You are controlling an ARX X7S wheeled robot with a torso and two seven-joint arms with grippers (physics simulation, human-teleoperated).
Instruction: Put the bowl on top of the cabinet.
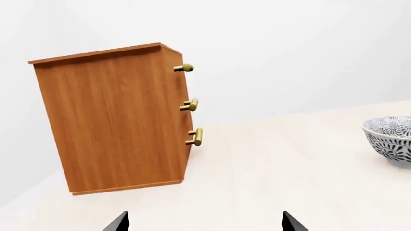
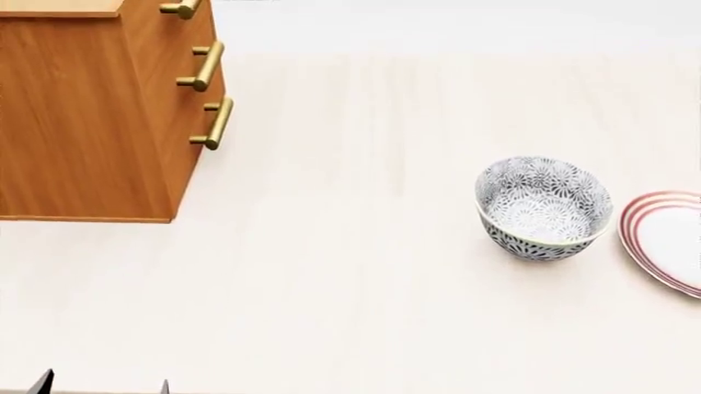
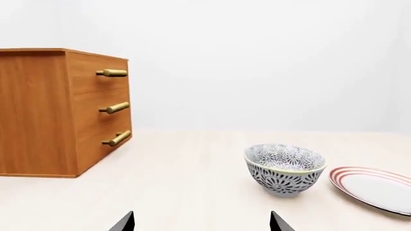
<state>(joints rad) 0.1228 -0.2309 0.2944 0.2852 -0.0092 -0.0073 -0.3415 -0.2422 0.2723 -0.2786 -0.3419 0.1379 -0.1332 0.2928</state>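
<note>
Head view shows the patterned bowl (image 2: 543,208) upright on the pale table (image 2: 350,312), just beside a red-ringed plate (image 2: 668,240) and well apart from the orange-brown cabinet (image 2: 98,115) with its brass handles (image 2: 213,123). No writing is readable anywhere. Right wrist view takes in bowl, plate and cabinet together; left wrist view catches the cabinet and only the bowl's edge. Left gripper (image 1: 204,222) and right gripper (image 3: 201,221) both stand spread apart, holding nothing.
</note>
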